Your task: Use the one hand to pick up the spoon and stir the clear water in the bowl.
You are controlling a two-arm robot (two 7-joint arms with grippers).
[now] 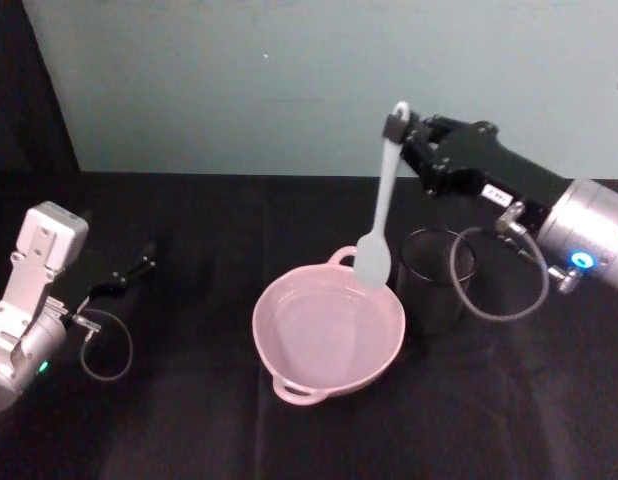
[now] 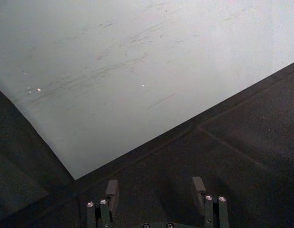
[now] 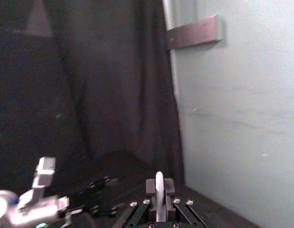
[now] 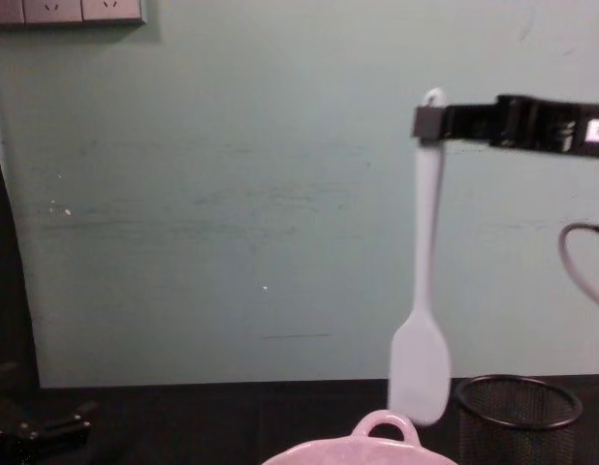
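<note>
My right gripper (image 1: 398, 127) is shut on the loop end of the pale white spoon (image 1: 380, 212), which hangs nearly straight down. The spoon's flat head (image 4: 420, 370) is just above the far rim of the pink bowl (image 1: 281, 347), near its arched handle (image 4: 385, 426). Clear water lies in the bowl. In the right wrist view the spoon handle (image 3: 159, 195) sits clamped between the fingers of my right gripper (image 3: 159, 187). My left gripper (image 1: 139, 268) rests low over the black table at the left, open and holding nothing; its two fingers (image 2: 111, 191) stand apart.
A black wire-mesh cup (image 1: 435, 280) stands right of the bowl, close under my right arm. A pale green wall (image 1: 289, 80) backs the black table (image 1: 189, 420). A grey cable (image 1: 499, 285) loops from the right wrist.
</note>
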